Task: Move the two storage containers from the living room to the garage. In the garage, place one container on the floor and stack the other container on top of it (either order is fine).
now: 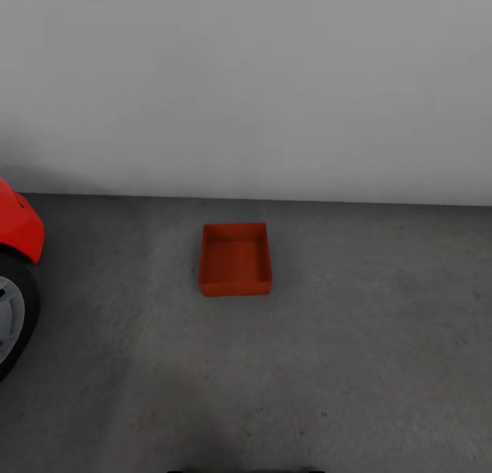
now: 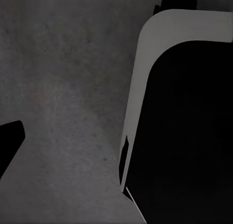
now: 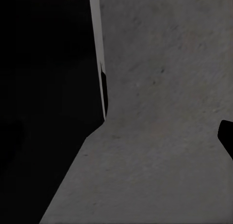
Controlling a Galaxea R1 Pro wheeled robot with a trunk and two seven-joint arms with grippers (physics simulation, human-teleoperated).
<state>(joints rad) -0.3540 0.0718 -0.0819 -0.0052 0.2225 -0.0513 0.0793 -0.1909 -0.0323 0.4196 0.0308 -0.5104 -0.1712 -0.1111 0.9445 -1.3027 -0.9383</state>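
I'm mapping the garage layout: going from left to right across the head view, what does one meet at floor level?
Red car with its wheel at the left edge → bare concrete floor → orange-red storage container near the middle → more bare floor out to the right edge.

You're in a garage, rough dark grey concrete floor (image 1: 342,363), plain pale grey wall (image 1: 273,83), red car's fender and black tyre (image 1: 15,281) at the left

Grey concrete floor (image 2: 63,88); dark robot body (image 2: 189,132), pale-edged, beside it
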